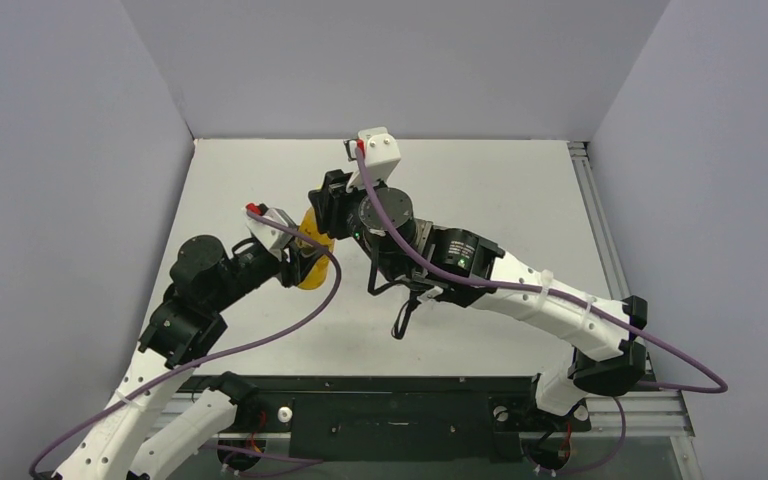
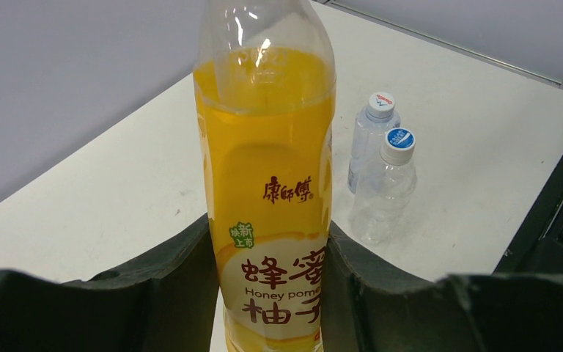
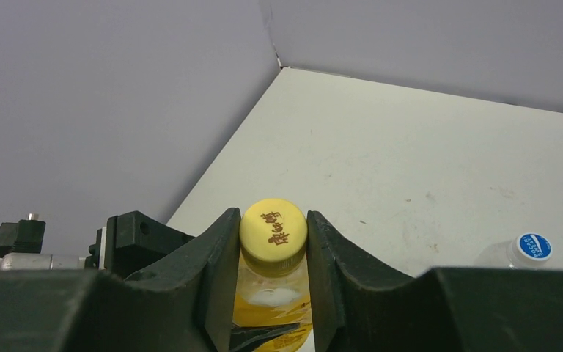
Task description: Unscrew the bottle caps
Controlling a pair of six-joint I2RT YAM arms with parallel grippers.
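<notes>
The yellow-orange bottle (image 2: 267, 183) stands upright between my left gripper's fingers, and my left gripper (image 2: 271, 293) is shut on its labelled body. In the top view the bottle (image 1: 312, 275) shows under both grippers at the table's left middle. My right gripper (image 3: 273, 238) is shut on its yellow cap (image 3: 273, 229) from the side; both pads touch the cap's sides. Two clear bottles (image 2: 383, 194) (image 2: 366, 143) with white caps, one blue-topped, one with red print, stand side by side beyond it. One such cap (image 3: 534, 247) shows at the right wrist view's right edge. The right arm hides them in the top view.
The left wall is well away from the yellow bottle (image 3: 117, 110). The right arm (image 1: 520, 285) stretches across the table's middle. The table's right edge has a metal rail (image 1: 600, 240). A black base bar (image 1: 390, 410) runs along the near edge.
</notes>
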